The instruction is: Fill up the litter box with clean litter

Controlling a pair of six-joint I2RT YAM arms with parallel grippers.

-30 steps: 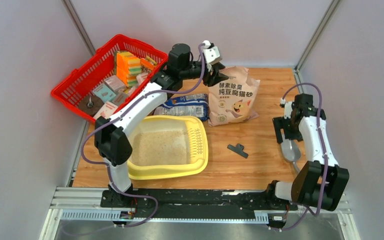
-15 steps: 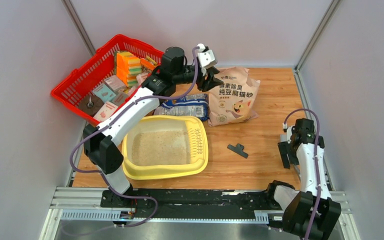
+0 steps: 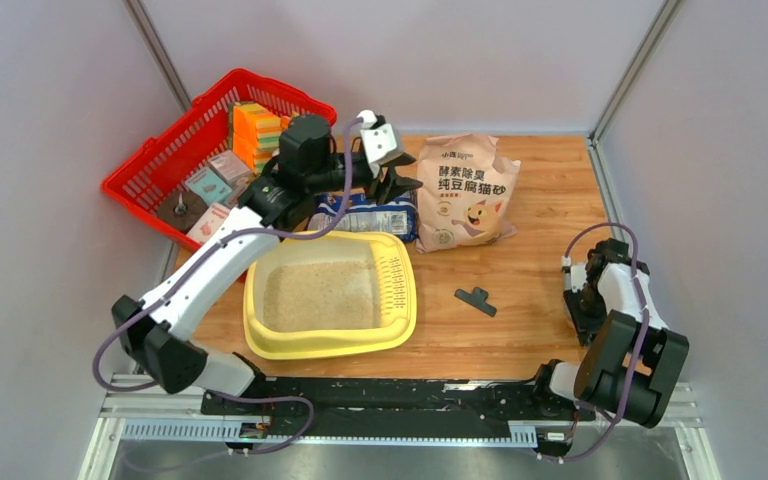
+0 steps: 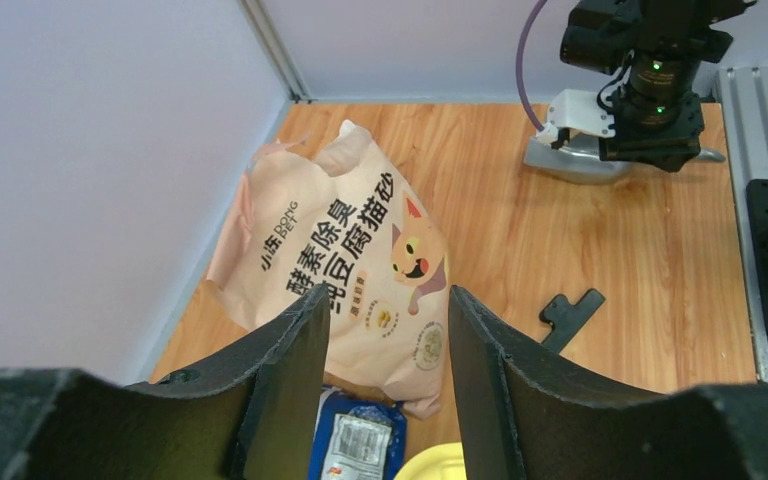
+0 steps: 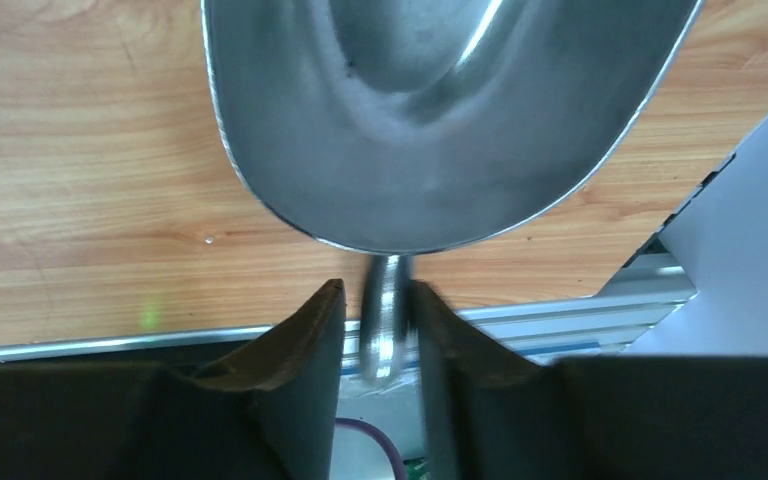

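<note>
The pale-yellow litter box (image 3: 400,330) lies at the near left with clean litter (image 3: 320,295) spread over its floor. Behind it stands the tan litter bag (image 3: 465,190) (image 4: 345,255). My left gripper (image 3: 395,185) (image 4: 388,295) hovers open and empty over a blue-and-white bag (image 3: 370,212), short of the tan bag. A metal scoop (image 5: 440,120) (image 4: 570,160) rests on the wood at the right edge. My right gripper (image 5: 380,290) (image 3: 587,305) points down there, its fingers (image 5: 310,330) drawn in on the scoop's thin handle (image 5: 385,325).
A red mesh basket (image 3: 150,160) full of sponges and packets fills the back left corner. A small black clip (image 3: 475,300) (image 4: 570,315) lies on the wood between the litter box and the right arm. Grey walls close in on three sides; a metal rail (image 5: 580,320) runs along the near edge.
The left arm pulled back and leftwards from the tan bag, jaws unchanged. The right arm folded down towards the near right edge and its jaws closed in on the scoop handle.
</note>
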